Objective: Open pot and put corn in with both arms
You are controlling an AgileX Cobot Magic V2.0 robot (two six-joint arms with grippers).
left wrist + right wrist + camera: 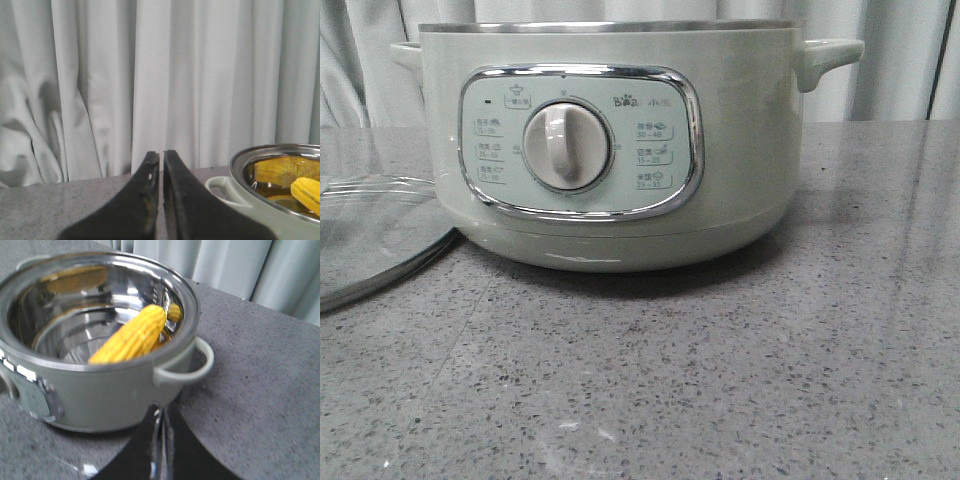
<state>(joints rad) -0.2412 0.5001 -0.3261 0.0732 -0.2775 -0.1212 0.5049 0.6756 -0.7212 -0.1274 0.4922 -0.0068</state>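
Pot open, sits mid worktop, glass lid flat on worktop at its left, touching or nearly. Corn already inside, leaning on steel wall. Job looks done imo. Left fingers pressed shut, empty, clear of pot. Right fingers same, shut on nothing, near right side handle. Corn looks light, stiff, bumpy, so mid-cob pinch should be best. Pot looks heavy; take by handles.
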